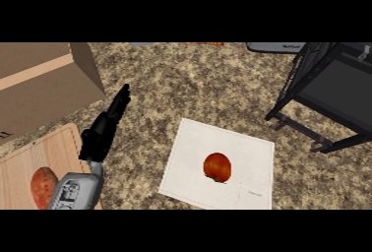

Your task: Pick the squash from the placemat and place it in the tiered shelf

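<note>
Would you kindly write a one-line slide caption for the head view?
Squash sits on the white placemat; the left hand hangs open nearby, tiered shelf at right.

shelf [330, 93]: cut off right | cardboard box [40, 78]: cropped left | top-edge objects: perhaps unidentifiable

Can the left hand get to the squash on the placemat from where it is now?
Probably yes. The left hand rests open left of the white placemat, and only bare counter lies between it and the squash. The right hand is out of view.

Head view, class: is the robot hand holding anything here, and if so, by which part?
Nothing is held. The left robot hand is open with straight fingers above the counter, apart from the round orange-red squash lying on the white rectangular placemat.
</note>
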Controlling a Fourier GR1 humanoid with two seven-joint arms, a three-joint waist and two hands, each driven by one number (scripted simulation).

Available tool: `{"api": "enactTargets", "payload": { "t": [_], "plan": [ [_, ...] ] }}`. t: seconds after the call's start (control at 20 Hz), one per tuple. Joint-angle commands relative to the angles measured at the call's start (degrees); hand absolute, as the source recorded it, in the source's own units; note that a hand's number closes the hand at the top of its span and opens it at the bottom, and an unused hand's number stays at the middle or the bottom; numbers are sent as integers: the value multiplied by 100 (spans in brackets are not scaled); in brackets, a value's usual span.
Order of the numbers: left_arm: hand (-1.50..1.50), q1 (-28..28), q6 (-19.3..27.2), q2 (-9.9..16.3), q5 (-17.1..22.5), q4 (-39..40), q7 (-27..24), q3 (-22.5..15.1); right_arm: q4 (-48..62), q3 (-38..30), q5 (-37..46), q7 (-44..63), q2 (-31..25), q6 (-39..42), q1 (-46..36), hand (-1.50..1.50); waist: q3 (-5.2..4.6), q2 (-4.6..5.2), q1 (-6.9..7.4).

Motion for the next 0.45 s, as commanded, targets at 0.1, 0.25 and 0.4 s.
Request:
{"api": "enactTargets", "payload": {
  "t": [0.1, 0.25, 0.4],
  "plan": [
    [0, -93, -25, 61, 29, 3, -40, 68, 68, 176, 279, -484, -464, 629, 559, -150, 34, 85, 17],
    [0, 28, -87, 69, 35, -126, -45, -1, 104, 183, 330, -620, -641, 775, 646, -150, 46, 81, 99],
    [0, -118, 2, -25, 36, -119, 91, 7, 228, 138, 294, -722, -751, 1189, 775, -150, 55, 72, 18]
  ]
}}
